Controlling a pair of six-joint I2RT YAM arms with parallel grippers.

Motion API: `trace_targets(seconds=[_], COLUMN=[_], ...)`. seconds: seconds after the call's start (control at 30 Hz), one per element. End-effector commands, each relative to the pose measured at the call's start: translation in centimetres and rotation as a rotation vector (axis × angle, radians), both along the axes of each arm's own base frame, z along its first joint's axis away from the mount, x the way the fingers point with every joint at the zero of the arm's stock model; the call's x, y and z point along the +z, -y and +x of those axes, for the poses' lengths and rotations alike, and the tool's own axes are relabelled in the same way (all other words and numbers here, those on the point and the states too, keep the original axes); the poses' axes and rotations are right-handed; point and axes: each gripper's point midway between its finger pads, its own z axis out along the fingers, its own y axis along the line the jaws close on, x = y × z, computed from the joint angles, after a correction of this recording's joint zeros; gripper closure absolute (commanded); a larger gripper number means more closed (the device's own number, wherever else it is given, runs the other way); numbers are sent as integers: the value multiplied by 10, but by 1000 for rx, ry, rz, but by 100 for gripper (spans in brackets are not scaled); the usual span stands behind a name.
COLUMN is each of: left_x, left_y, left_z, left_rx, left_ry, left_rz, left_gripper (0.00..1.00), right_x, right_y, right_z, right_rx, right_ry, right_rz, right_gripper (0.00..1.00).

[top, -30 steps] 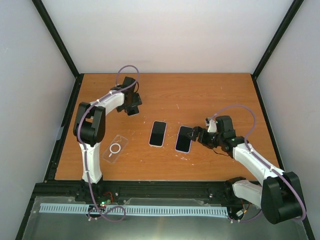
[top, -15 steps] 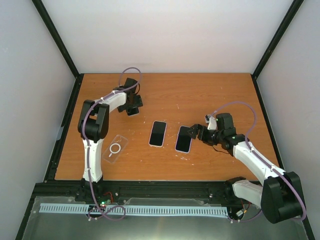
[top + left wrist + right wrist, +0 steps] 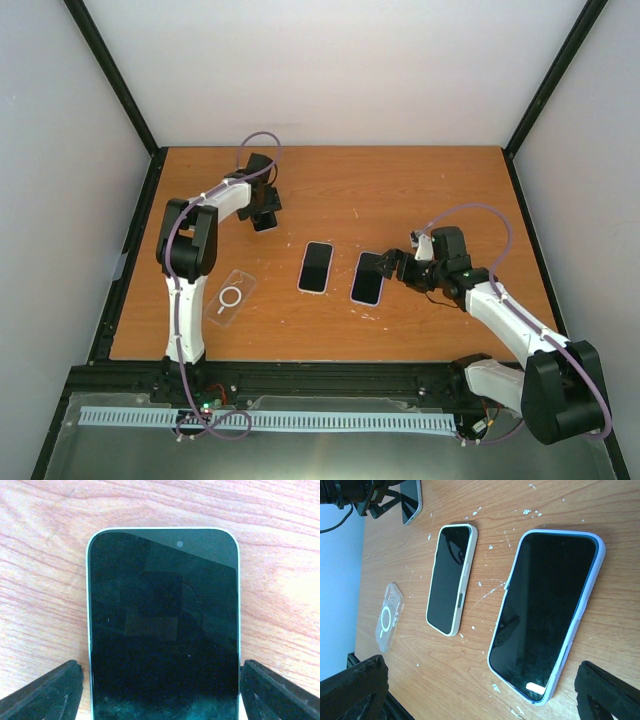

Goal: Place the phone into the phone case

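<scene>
L claw [image 3: 161, 669] low over the table [image 3: 400, 190], fingers spread wide, astride a face-up phone [image 3: 162, 610] w/o gripping it; clear phone case [image 3: 230, 297] lies well apart, nr front-left; R claw [image 3: 388, 268] fully open, empty, beside a blue-cased phone [image 3: 547, 610]; white-cased phone [image 3: 449, 577] next over.

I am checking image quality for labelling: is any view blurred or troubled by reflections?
Top external: evenly lit, sharp. Left wrist: the phone screen mirrors a dim blocky reflection; the left fingers look soft. Right wrist: the blue-cased phone is sharp, the right fingers blurred.
</scene>
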Motion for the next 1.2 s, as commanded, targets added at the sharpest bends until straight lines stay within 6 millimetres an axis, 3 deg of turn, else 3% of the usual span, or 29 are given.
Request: trace_targets(seconds=[0.0, 0.3, 0.5, 0.73, 0.97, 1.17], left_x=[-3, 9, 5, 22, 23, 21], left_y=[2, 26, 34, 18, 1, 9], left_z=[-8, -58, -88, -69, -35, -11], left_rx=[-19, -127, -159, -72, -12, -52], left_ry=[-27, -63, -89, -32, -22, 7], left_rz=[-37, -149, -125, -31, 19, 2], left_gripper=[23, 35, 32, 2, 1, 1], right_x=[5, 1, 3, 6, 8, 15], right_y=[0, -1, -1, -2, -5, -4], right_z=[1, -11, -16, -20, -19, -15], right_rx=[8, -1, -13, -24, -19, -2], right_ry=[19, -9, -4, 3, 4, 19], right_rz=[-7, 25, 40, 43, 42, 10], right_gripper=[0, 0, 0, 0, 0, 0])
